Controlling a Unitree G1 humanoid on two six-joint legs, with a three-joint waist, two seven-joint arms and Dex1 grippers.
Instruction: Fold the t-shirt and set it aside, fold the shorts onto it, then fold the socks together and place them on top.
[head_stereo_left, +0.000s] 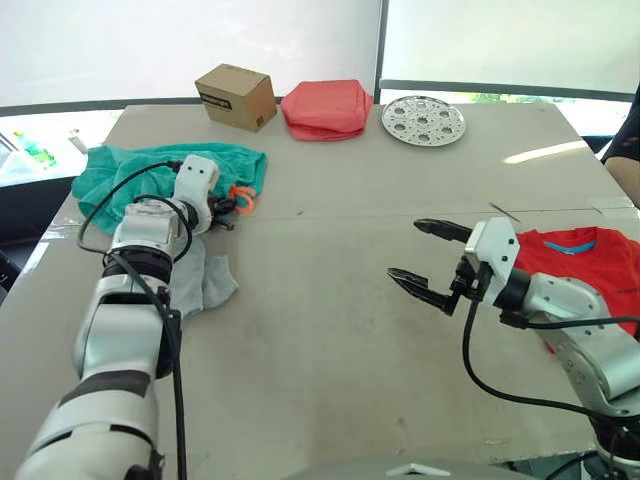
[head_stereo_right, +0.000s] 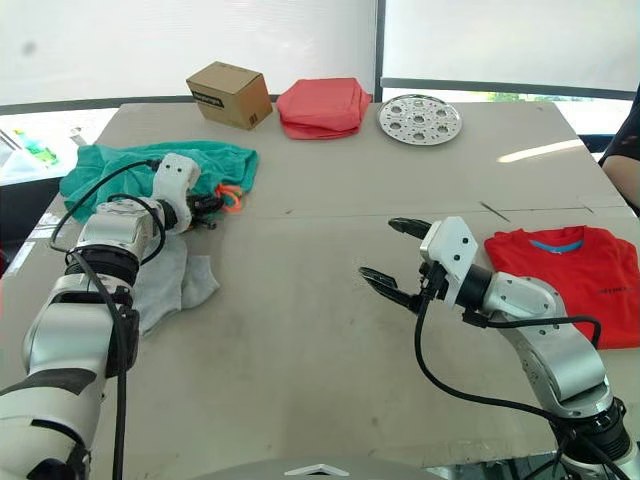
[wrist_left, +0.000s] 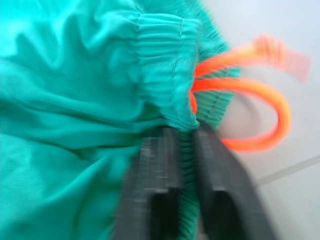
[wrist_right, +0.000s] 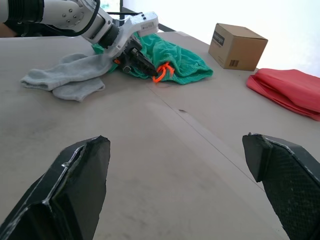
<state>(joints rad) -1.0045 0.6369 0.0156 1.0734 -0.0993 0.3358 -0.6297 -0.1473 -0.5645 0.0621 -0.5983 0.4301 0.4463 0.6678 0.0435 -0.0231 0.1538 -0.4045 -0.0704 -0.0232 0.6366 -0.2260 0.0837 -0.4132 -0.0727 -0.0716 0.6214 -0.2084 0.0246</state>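
Note:
The teal-green shorts (head_stereo_left: 130, 170) lie bunched at the table's far left, their orange drawstring loop (wrist_left: 260, 95) hanging out on the right side. My left gripper (head_stereo_left: 225, 208) is shut on the waistband of the shorts (wrist_left: 165, 65) beside that loop. The light grey socks (head_stereo_left: 205, 280) lie flat just in front of the shorts, partly under my left forearm. At the table's right edge the red t-shirt (head_stereo_right: 575, 265) lies folded, blue collar band up. My right gripper (head_stereo_left: 407, 250) hovers open over bare table left of the t-shirt, holding nothing.
Along the far edge of the table (head_stereo_left: 330, 350) stand a cardboard box (head_stereo_left: 235, 96), a salmon-pink cloth bundle (head_stereo_left: 325, 108) and a round perforated metal plate (head_stereo_left: 423, 119). A person's arm (head_stereo_left: 625, 150) shows at the right border.

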